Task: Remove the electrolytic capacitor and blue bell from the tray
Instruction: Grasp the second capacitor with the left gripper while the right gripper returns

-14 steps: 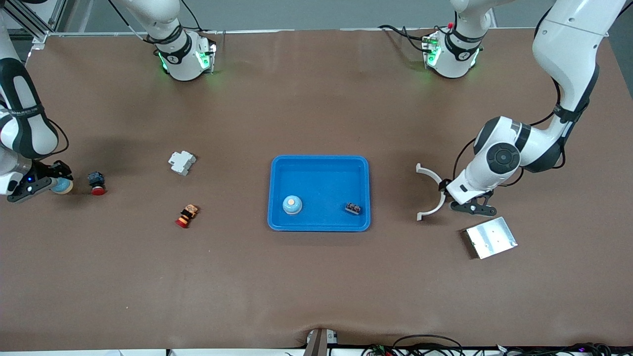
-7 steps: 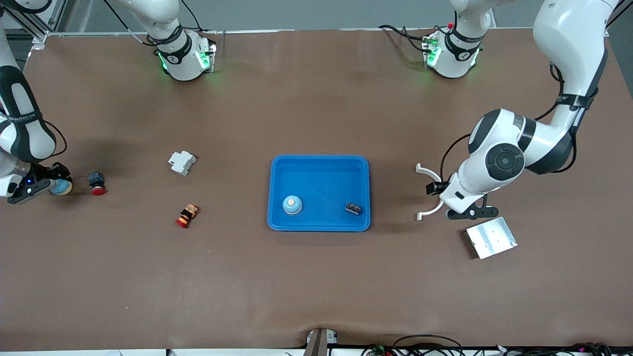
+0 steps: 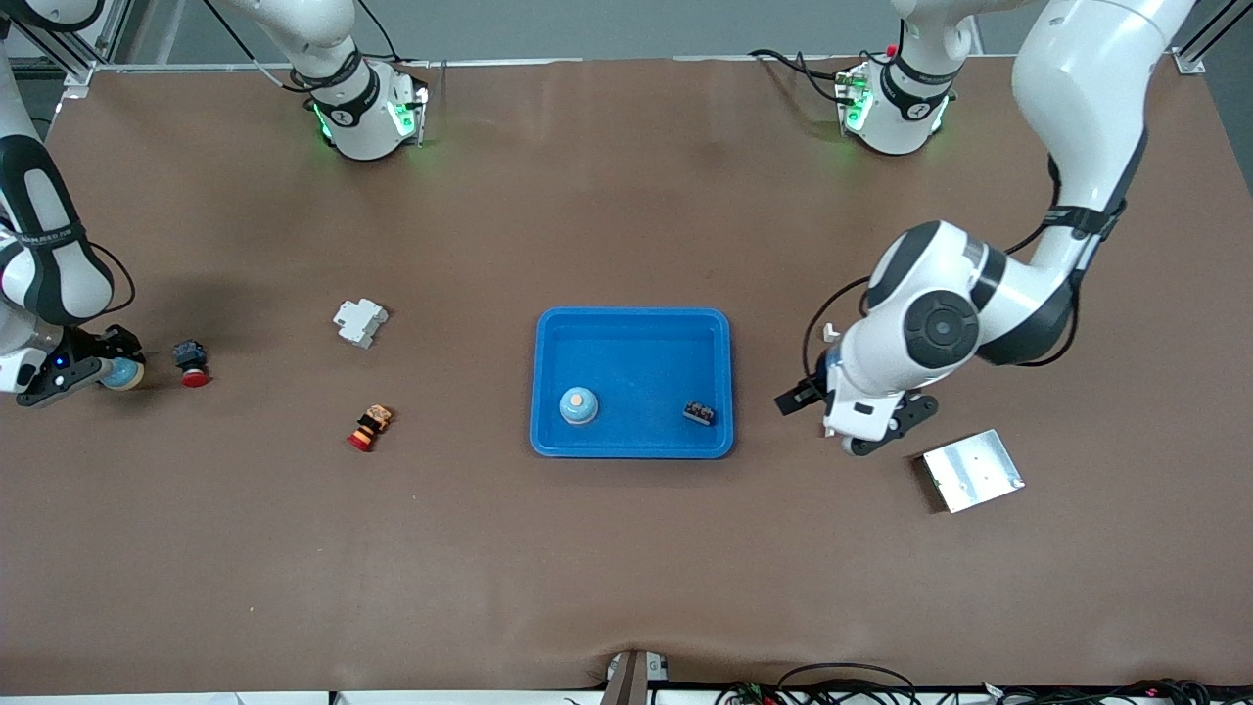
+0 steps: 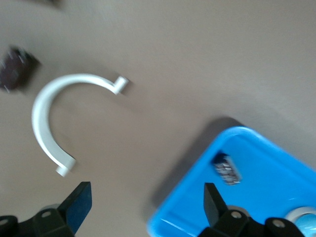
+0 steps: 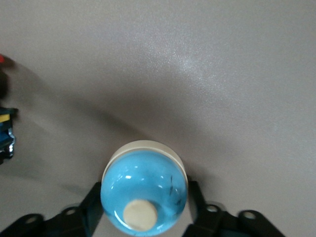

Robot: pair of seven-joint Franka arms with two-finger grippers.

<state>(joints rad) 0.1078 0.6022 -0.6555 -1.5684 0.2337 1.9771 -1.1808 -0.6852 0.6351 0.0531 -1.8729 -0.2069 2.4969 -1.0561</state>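
Observation:
A blue tray (image 3: 633, 315) sits mid-table and holds a blue bell (image 3: 579, 405) and a small dark capacitor (image 3: 698, 413). My left gripper (image 3: 840, 423) is open and empty, high over the table beside the tray's end toward the left arm. In the left wrist view the gripper (image 4: 146, 205) spans the tray's corner (image 4: 266, 197), with the capacitor (image 4: 226, 169) inside the tray. My right gripper (image 3: 98, 370) is at the right arm's end of the table, opening around a second blue bell (image 3: 124, 372). In the right wrist view the fingers (image 5: 195, 197) stand on both sides of that bell (image 5: 143, 190).
A white curved piece (image 4: 42, 118) lies beside the tray, mostly under the left arm in the front view. A metal plate (image 3: 971, 470) lies nearer the camera. A red-capped button (image 3: 191, 361), an orange-and-red button (image 3: 369, 427) and a white block (image 3: 360, 321) lie toward the right arm's end.
My left arm has swung from over the white curved piece toward the tray, and now covers most of that piece. My right gripper stays around the bell, barely shifted.

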